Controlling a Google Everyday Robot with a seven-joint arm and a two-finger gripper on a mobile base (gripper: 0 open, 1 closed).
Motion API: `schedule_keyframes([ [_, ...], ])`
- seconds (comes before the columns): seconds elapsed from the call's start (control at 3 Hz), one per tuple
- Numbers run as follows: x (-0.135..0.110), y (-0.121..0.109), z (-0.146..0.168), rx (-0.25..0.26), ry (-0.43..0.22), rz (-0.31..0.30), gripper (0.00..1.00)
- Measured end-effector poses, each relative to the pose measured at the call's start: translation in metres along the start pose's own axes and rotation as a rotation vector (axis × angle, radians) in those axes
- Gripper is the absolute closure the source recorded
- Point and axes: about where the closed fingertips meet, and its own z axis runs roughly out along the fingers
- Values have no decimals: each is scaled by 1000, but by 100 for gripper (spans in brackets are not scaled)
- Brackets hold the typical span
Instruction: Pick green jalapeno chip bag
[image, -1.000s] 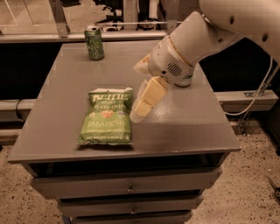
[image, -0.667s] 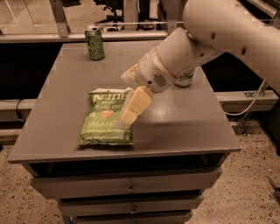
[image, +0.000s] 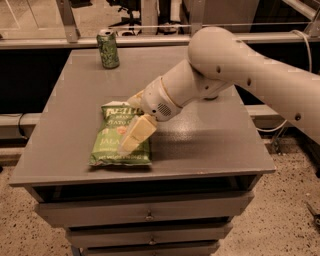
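Note:
The green jalapeno chip bag (image: 106, 146) lies flat on the grey table (image: 215, 145) near its front left, with its white lettering facing up. My gripper (image: 126, 125) is over the right half of the bag, angled down to the left. It is open, with one cream finger (image: 136, 134) lying across the bag's right side and the other finger (image: 134, 98) at the bag's top edge. The fingers hide part of the bag's right side. The bag rests on the table.
A dark green drink can (image: 108, 49) stands at the table's back left. My arm (image: 240, 75) comes in from the right over the table's middle. The table has drawers (image: 150, 212) below its front edge. A rail runs behind the table.
My gripper has moved left and down, from beside the bag's right edge to over the bag itself. The bag and the can have not moved.

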Motion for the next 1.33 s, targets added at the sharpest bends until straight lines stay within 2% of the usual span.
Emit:
schedule_keyframes([
  [0.67,7,-25,0,55,-6,26,57],
  [1.0,3,-34,-12,72,-12,34,81],
  [1.33,-17,-41,-50,74,-60,71,100],
])
